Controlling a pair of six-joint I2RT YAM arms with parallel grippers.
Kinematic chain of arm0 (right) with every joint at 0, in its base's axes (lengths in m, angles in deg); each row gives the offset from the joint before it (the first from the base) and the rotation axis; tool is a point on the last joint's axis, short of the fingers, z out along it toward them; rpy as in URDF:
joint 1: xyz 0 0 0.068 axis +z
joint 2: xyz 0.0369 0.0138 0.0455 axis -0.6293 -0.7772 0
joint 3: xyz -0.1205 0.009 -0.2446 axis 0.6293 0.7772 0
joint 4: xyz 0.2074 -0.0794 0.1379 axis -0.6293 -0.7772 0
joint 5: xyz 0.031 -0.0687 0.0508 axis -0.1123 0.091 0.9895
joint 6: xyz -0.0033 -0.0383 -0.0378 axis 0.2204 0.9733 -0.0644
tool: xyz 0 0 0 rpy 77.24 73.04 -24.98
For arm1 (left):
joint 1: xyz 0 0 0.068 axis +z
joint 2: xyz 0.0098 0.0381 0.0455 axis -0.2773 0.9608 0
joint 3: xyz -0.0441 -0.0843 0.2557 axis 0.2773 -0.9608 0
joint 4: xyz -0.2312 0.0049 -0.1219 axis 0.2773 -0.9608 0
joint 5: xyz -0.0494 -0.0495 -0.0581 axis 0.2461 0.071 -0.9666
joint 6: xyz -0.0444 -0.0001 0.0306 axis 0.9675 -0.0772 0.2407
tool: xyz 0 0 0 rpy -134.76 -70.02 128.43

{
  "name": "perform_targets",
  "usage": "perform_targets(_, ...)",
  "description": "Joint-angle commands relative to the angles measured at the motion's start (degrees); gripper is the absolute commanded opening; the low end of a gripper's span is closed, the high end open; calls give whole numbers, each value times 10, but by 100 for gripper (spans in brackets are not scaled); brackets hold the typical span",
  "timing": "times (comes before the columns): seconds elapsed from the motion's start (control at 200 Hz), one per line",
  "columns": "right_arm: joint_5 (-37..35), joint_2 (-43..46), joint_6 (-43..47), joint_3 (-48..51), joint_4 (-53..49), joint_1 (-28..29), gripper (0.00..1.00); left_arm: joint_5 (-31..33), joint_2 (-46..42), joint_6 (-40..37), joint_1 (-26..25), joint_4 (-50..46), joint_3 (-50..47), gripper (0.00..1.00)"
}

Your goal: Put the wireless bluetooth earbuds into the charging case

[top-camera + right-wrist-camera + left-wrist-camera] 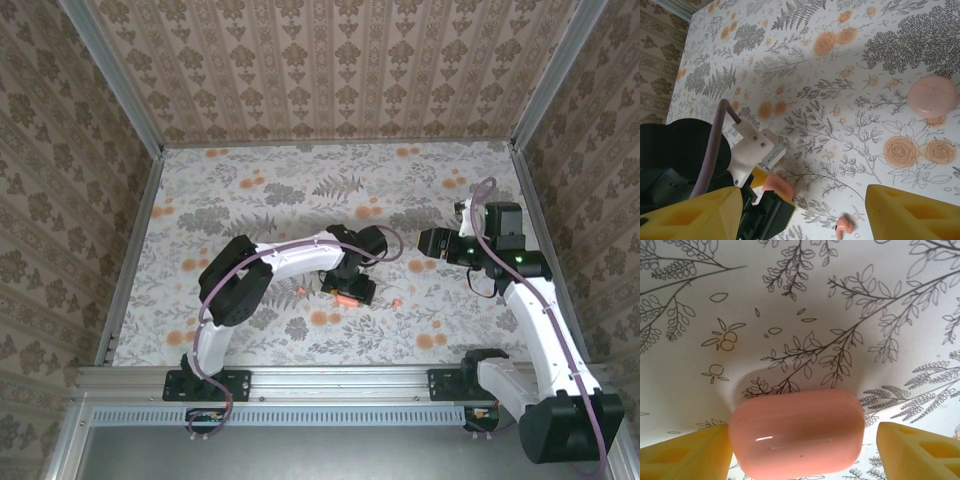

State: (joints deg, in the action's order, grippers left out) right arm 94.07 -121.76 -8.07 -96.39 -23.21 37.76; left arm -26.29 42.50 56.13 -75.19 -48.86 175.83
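Open and empty like the right gripper, the left gripper straddled the smooth salmon-pink rounded plastic case crowding one finger, so centring before closing looked wise.

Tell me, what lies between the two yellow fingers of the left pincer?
The smooth salmon-pink rounded plastic case lies there, close against one finger, a gap before the other; the left wrist view shows it.

White arms with bulky black joints, looping mauve cables, blocky yellow end effector fingers
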Motion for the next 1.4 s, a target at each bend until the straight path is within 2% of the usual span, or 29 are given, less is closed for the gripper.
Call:
perform_targets(0.0, 0, 19, -21, 7, -17, 3, 67, -7, 12, 1, 8, -27, 6, 74)
perform_targets(0.145, -4, 21, -18, 0, -29, 3, 66, 0, 10, 0, 9, -19, -5, 69)
perform_targets(0.38, -1, 44, -47, 6, -32, 3, 65, 7, -2, -29, 10, -12, -17, 49)
perform_targets(0.66, 51, 23, -71, 26, -39, 3, 65, 19, -81, -105, 26, 33, -90, 46)
perform_targets(0.795, 68, -2, -70, 37, -29, 4, 64, -3, -119, -160, 38, 71, -124, 45)
perform_targets(0.92, 132, -54, -54, 37, -14, 7, 66, -15, -143, -206, 49, 103, -145, 44)
perform_targets(1.1, 150, -156, -12, -3, -33, 10, 64, -61, -174, -316, 60, 179, -176, 45)
perform_targets(1.3, 200, -263, 37, -55, -32, 39, 66, -157, -205, -407, 103, 278, -226, 45)
perform_targets(1.395, 230, -311, 42, -71, -24, 49, 59, -196, -226, -434, 130, 317, -247, 43)
